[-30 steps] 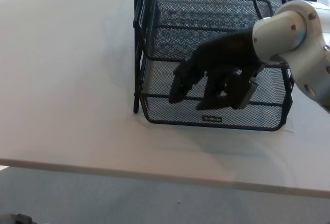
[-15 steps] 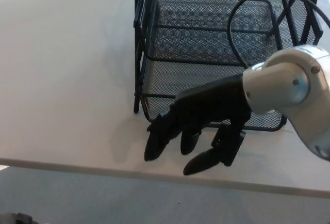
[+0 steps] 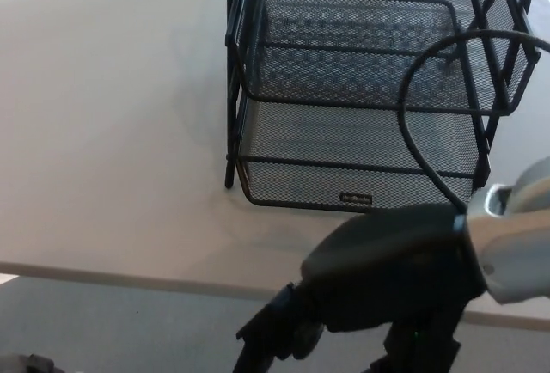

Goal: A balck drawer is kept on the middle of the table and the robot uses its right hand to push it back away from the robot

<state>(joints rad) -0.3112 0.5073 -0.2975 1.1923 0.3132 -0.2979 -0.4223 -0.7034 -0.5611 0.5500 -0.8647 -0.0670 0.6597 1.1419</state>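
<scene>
A black wire-mesh drawer unit (image 3: 361, 89) stands on the pale table (image 3: 112, 132), right of centre. Its bottom tray (image 3: 352, 186) sticks out toward me, with a small label plate on its front rim. Higher trays sit further back inside the black frame. My right hand (image 3: 369, 300) is at the bottom of the view, in front of the table's near edge and clear of the drawer. Its fingers (image 3: 266, 339) hang down and apart, holding nothing. A black cable (image 3: 411, 124) loops from my right wrist up over the trays. My left hand does not show.
The table's near edge (image 3: 129, 277) runs across the lower part of the view, with grey floor (image 3: 103, 326) below it. Bare tabletop lies to the left of the drawer unit.
My right hand has drawn back from over the bottom tray, toward me and out past the table's near edge. The drawer unit stays where it was.
</scene>
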